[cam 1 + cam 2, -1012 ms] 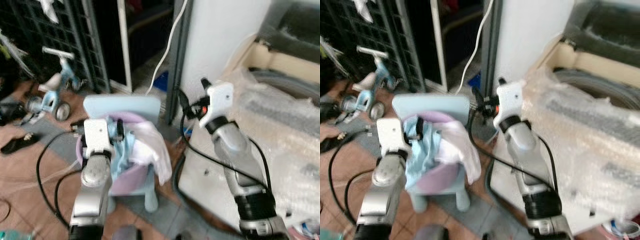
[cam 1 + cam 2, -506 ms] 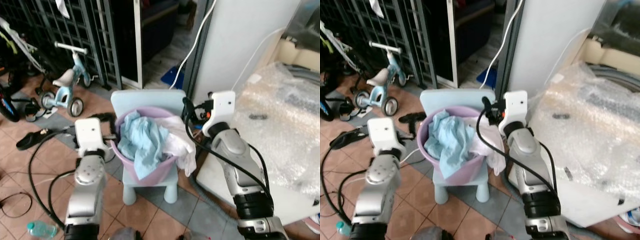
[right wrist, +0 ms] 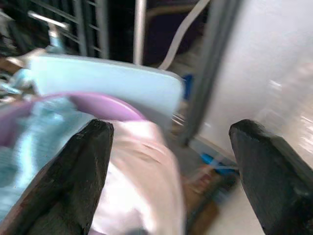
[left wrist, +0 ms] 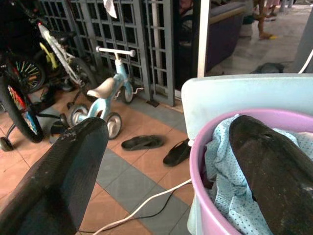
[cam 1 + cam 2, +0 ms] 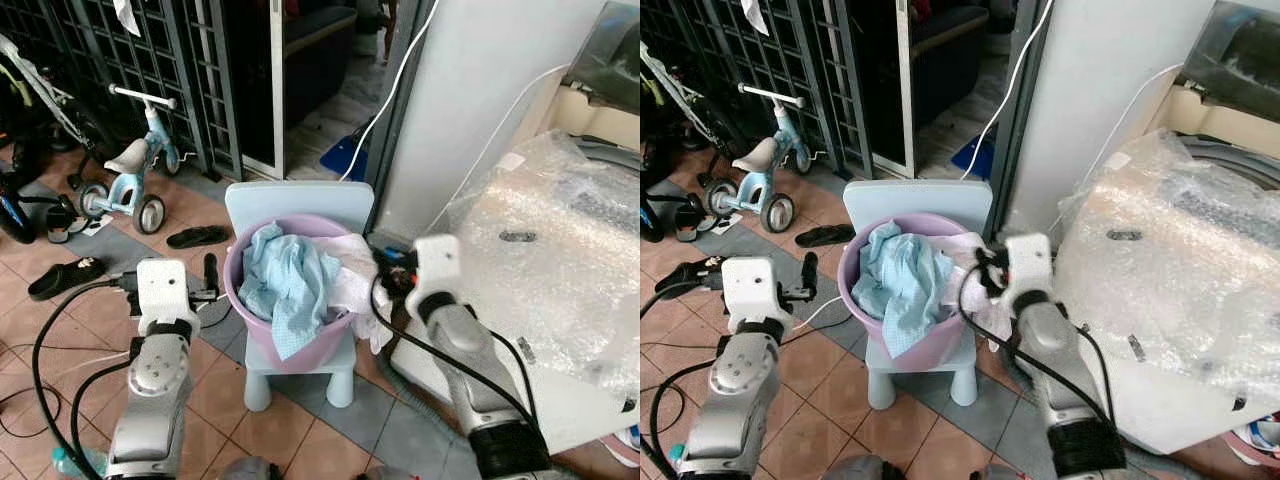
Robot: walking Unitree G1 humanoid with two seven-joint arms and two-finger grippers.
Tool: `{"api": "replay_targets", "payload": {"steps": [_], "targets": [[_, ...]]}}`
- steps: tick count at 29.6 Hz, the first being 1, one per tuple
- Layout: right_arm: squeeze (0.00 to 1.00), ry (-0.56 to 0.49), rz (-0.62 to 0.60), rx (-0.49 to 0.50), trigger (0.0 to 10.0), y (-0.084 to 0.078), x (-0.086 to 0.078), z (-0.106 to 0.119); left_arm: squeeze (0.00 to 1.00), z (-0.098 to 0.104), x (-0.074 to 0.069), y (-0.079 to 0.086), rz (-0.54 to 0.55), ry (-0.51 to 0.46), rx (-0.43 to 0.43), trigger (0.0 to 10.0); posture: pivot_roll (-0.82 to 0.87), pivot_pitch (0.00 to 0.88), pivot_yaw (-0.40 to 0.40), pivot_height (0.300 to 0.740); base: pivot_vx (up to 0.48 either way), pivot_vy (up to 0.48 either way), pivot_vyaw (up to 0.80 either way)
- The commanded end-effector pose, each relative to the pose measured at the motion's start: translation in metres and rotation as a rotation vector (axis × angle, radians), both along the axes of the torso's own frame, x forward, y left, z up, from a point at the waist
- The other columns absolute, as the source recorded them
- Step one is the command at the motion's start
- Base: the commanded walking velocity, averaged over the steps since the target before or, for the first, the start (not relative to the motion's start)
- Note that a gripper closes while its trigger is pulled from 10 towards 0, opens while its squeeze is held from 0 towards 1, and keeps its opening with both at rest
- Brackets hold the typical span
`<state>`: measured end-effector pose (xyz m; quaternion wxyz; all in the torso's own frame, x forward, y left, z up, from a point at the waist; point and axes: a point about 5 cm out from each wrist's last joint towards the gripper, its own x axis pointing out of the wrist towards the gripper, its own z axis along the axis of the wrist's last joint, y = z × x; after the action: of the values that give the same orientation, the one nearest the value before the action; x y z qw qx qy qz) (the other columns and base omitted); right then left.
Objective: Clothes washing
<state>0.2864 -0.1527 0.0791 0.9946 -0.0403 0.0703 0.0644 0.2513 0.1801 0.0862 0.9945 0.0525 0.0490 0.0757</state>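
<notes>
Flanking a purple laundry tub (image 5: pixel 262 335): left gripper (image 4: pixel 171 161) at its left rim, fingers spread wide, and right gripper (image 3: pixel 168 161) at its right, fingers also apart, though blurred. Probably set for a two-sided lift. Inside, light blue clothes (image 5: pixel 290 285); over the right rim, a white garment (image 5: pixel 355 275). Underneath, a small blue chair (image 5: pixel 300 205). Far left, a child's tricycle (image 5: pixel 130 165).

No readable text, labels, brands or numbers on anything in view.
</notes>
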Motion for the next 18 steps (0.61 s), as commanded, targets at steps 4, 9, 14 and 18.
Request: {"api": "replay_targets", "payload": {"steps": [4,9,14,18], "targets": [[0.00,-0.056,0.031,-0.102,10.0,0.002,-0.005,-0.011,0.00,-0.007,0.001,-0.002,-0.030,0.022,-0.034,10.0,0.00,0.000,-0.006,0.740,0.000,0.000,0.00],[0.00,-0.083,-0.011,-0.098,10.0,0.000,0.001,-0.009,0.00,-0.010,0.001,0.000,-0.027,0.036,-0.037,10.0,0.00,0.000,-0.004,0.740,0.000,0.000,0.00],[0.00,-0.093,0.052,-0.136,10.0,0.009,0.001,-0.009,0.00,-0.010,0.001,0.001,-0.031,0.030,-0.037,10.0,0.00,0.000,-0.015,0.740,0.000,0.000,0.00],[0.00,-0.046,0.060,-0.119,10.0,0.012,0.006,-0.009,0.00,-0.010,0.000,0.002,-0.026,0.030,-0.028,10.0,0.00,0.000,-0.020,0.740,0.279,0.000,0.00]]}}
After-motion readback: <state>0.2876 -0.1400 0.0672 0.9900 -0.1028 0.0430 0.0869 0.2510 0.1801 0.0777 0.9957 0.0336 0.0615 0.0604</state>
